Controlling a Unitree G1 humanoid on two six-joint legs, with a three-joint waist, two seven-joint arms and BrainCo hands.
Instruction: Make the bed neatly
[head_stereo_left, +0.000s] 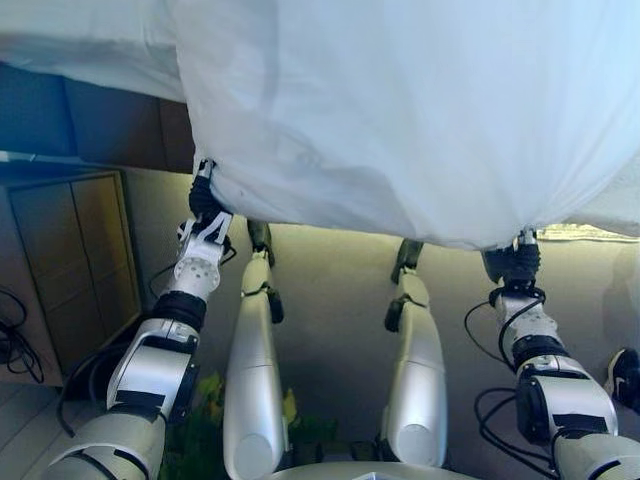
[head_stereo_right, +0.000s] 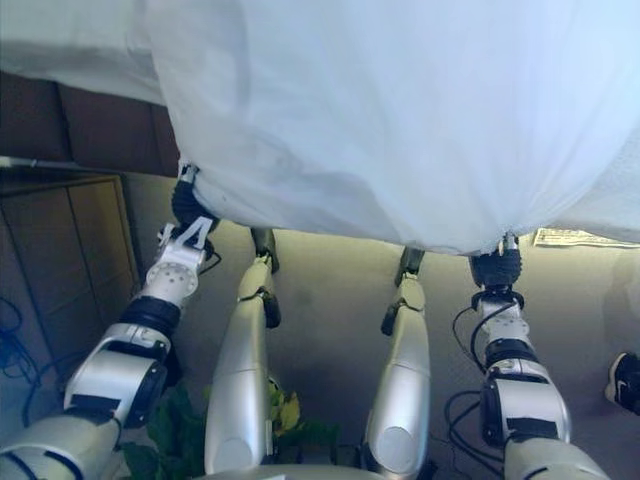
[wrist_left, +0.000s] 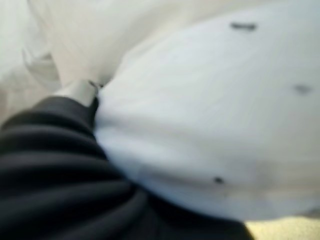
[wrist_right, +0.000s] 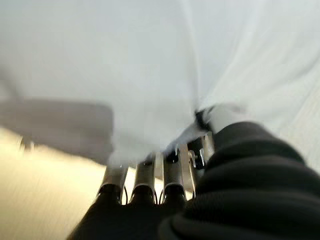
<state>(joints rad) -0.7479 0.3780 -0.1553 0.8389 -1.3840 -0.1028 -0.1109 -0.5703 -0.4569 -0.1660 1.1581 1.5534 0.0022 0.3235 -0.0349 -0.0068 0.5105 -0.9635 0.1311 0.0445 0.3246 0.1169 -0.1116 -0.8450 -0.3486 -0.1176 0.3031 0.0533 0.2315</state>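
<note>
A large white bed cover (head_stereo_left: 420, 110) hangs in front of me and fills the upper part of both eye views. My left hand (head_stereo_left: 205, 198) holds its lower edge at the left, with the fingers tucked up under the cloth. In the left wrist view its thumb (wrist_left: 75, 91) presses into gathered cloth (wrist_left: 200, 110). My right hand (head_stereo_left: 515, 262) holds the lower edge at the right. In the right wrist view its fingers (wrist_right: 145, 182) are curled below the cloth (wrist_right: 125, 60) and the thumb pinches a fold.
A dark bed base (head_stereo_left: 100, 120) and a wooden cabinet (head_stereo_left: 70, 260) stand at the left. A paper (head_stereo_right: 585, 237) lies on the floor at the right, and a person's shoe (head_stereo_left: 625, 375) shows at the right edge. Green leaves (head_stereo_right: 180, 430) lie low down.
</note>
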